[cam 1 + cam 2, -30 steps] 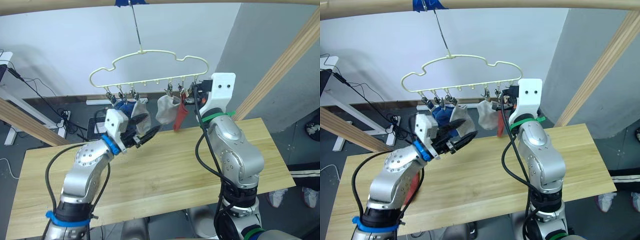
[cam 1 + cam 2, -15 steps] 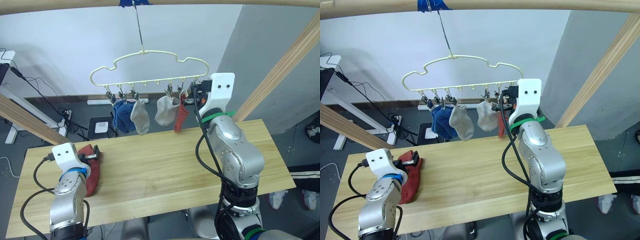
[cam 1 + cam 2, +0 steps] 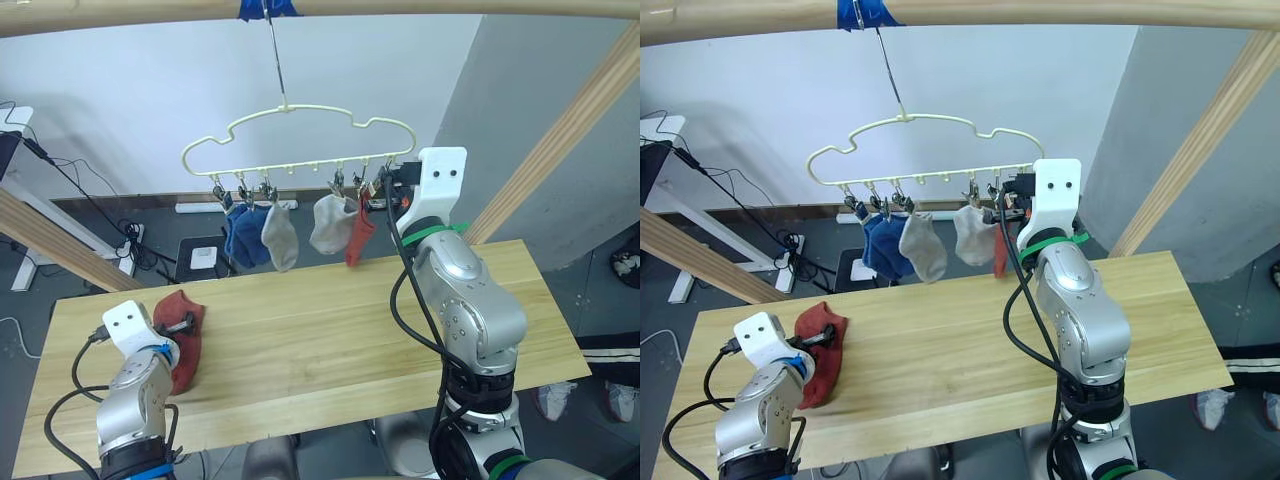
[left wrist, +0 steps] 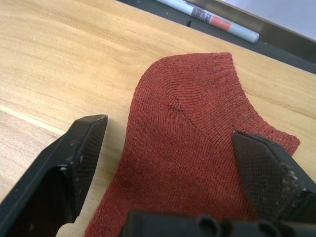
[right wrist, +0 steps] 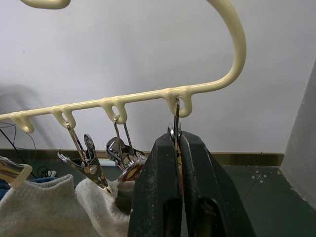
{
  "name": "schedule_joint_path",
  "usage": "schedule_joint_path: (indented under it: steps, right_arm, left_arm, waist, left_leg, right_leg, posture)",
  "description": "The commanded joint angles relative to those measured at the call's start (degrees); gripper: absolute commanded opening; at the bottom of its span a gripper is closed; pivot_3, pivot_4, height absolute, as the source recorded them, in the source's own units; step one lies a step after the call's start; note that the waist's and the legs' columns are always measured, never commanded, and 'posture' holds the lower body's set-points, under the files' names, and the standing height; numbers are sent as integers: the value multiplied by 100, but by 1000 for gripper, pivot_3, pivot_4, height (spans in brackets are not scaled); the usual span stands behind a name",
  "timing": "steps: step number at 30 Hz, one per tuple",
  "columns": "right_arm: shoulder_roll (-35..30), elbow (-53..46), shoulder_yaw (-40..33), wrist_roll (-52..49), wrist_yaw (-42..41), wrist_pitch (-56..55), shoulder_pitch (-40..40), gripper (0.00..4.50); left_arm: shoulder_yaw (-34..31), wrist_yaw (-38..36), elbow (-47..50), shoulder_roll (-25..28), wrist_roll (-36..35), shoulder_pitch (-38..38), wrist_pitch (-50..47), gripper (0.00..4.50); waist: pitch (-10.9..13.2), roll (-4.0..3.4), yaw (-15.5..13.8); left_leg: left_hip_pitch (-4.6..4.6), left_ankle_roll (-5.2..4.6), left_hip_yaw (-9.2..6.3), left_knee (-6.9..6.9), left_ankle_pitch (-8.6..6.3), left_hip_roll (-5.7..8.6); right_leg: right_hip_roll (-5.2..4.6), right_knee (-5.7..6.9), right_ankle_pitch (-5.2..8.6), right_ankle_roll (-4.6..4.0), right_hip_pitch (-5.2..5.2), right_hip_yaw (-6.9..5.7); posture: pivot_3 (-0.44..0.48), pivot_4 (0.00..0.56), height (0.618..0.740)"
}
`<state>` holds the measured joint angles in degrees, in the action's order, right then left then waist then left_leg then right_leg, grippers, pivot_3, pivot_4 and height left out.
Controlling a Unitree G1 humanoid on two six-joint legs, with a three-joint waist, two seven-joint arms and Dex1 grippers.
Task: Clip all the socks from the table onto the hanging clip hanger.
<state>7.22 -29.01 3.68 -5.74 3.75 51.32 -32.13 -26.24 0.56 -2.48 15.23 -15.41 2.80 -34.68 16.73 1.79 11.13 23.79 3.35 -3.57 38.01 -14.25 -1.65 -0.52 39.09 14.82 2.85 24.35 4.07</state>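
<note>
- rust-red sock (image 4: 197, 143) lies flat near the left end of the table (image 3: 330, 340), its cuff pointing away from the left gripper (image 4: 173, 163)
- left jaws stand wide, straddling the sock; its long axis runs straight out between them
- right gripper (image 5: 177, 148) is pinched on the end clip (image 5: 176, 123) of the hanger (image 3: 300, 135), well apart from the sock; left arm is nearer

Long rectangular desk (image 3: 330, 335) of pale wooden planks spans the lower frame. One rust-red knit ankle sock (image 3: 183, 325) lies flat at its lower-left area.
</note>
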Motion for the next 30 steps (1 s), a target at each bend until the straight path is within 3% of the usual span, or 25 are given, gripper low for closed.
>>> schedule_joint_path:
  steps: [1,8,13,18,22,25,30]
  right_arm:
    - [7,-176,98,-16,-39,-194,-116,0]
    - [0,-175,108,-8,-36,-207,-118,0]
    - [-20,-174,103,6,-23,-209,-118,0]
    - [-36,-169,112,21,-6,-213,-116,0]
    - [-53,-183,111,34,14,-224,-119,0]
    - [-59,-206,102,36,20,-219,-129,0]
    - [-70,-248,71,40,39,-197,-193,0]
  left_arm:
    - [32,-9,61,-123,-88,-193,-252,3305]
    - [197,-463,272,-140,-313,-331,-254,1344]
    - [1946,-2511,966,496,19,-458,959,99]
    - [2734,-3729,1155,723,-87,2,1698,9]
    - [3221,-4462,1311,611,-358,570,1852,9]
    - [3404,-4462,1344,364,-423,926,1793,9]
    - [3513,-3773,1287,-504,-258,1614,1886,9]
  waist:
    - [-7,-1,0]
    - [-18,-5,6]
    - [-19,-8,-18]
    - [-20,-8,18]
    - [-21,-9,13]
    - [-21,-10,18]
    - [-22,-9,12]
  left_leg:
    - [-1,0,0,0,0,0]
    - [-3,0,1,-2,0,-1]
    - [-1,0,5,-5,0,0]
    - [2,2,11,-5,1,-1]
    - [1,1,8,-13,1,-6]
    - [2,0,19,-12,0,-2]
    - [6,0,12,-7,0,-1]
  right_leg:
    - [0,0,0,0,0,0]
    - [1,0,0,0,0,1]
    - [1,-3,0,0,1,3]
    - [-1,-10,0,0,2,6]
    - [9,-7,0,0,5,5]
    - [5,-12,0,1,5,14]
    - [5,-11,0,2,4,9]
  posture:
    - [-243,257,737]
    - [-243,257,737]
    - [-246,256,737]
    - [-254,256,737]
    - [-258,254,737]
    - [-258,254,737]
    - [-273,251,737]
